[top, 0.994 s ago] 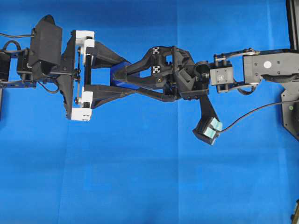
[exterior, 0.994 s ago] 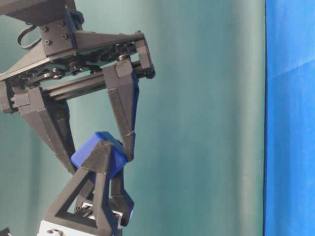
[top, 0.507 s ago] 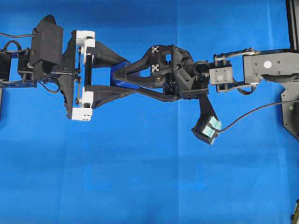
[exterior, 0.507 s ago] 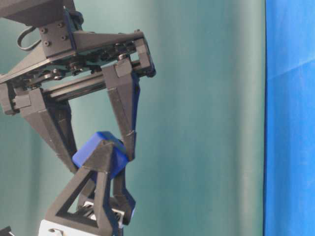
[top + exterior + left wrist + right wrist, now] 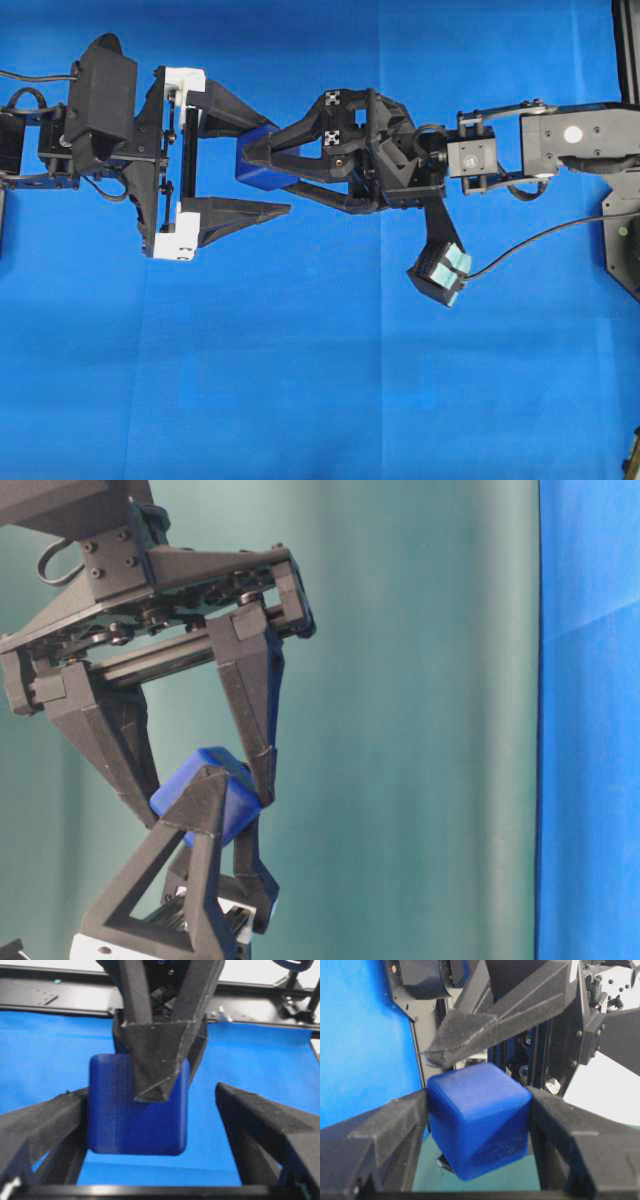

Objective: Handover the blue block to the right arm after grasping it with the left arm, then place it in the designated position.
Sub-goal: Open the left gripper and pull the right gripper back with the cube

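The blue block (image 5: 262, 172) hangs in the air over the blue cloth, with my right gripper (image 5: 245, 167) shut on it. In the right wrist view the block (image 5: 477, 1120) sits pressed between both black fingers (image 5: 395, 1130). My left gripper (image 5: 282, 168), the one with white brackets, stands open around the same spot. In the left wrist view the block (image 5: 135, 1115) lies against the left finger (image 5: 45, 1125), and the other finger (image 5: 265, 1125) stands well clear of it. From table level, the block (image 5: 205, 795) shows between the right gripper's fingers reaching down from above.
The blue cloth (image 5: 320, 380) covers the table under both arms. The right arm's camera block with teal pieces (image 5: 440, 272) and its cable (image 5: 540, 240) hang below the wrist. A black frame (image 5: 622, 230) stands at the right edge.
The left gripper's jaws have spread wide and its lower finger has come off the block. The block stays between the right gripper's fingers, which have shifted only slightly.
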You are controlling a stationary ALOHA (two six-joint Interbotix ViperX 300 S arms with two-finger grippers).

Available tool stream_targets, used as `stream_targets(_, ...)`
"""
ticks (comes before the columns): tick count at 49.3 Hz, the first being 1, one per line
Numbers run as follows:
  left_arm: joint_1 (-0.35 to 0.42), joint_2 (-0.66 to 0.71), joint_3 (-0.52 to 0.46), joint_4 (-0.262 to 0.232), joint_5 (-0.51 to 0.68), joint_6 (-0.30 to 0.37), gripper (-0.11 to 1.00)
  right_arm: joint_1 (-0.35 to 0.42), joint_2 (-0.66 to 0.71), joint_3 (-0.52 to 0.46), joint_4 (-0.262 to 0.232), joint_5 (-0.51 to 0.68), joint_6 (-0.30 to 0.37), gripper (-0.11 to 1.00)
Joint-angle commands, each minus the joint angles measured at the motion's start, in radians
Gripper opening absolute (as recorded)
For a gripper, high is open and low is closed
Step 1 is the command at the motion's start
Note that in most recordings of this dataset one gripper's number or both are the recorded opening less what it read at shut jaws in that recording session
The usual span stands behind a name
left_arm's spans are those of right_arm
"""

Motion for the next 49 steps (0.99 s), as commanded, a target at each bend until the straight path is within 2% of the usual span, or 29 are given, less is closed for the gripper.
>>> stream_targets(1, 0.000, -0.017, -0.018, -0.002, -0.008, 0.002, 0.93, 0.003, -0.038, 0.002, 0.005, -0.005, 0.005, 0.52)
stream_targets(31, 0.000, -0.061, 0.023, -0.002, -0.006, 0.002, 0.93, 0.009, -0.308, 0.210, 0.005, 0.089, 0.005, 0.52)
stream_targets(49, 0.000, -0.078, 0.037, -0.002, -0.006, 0.002, 0.93, 0.015, -0.350, 0.233, 0.012, 0.126, 0.008, 0.52)
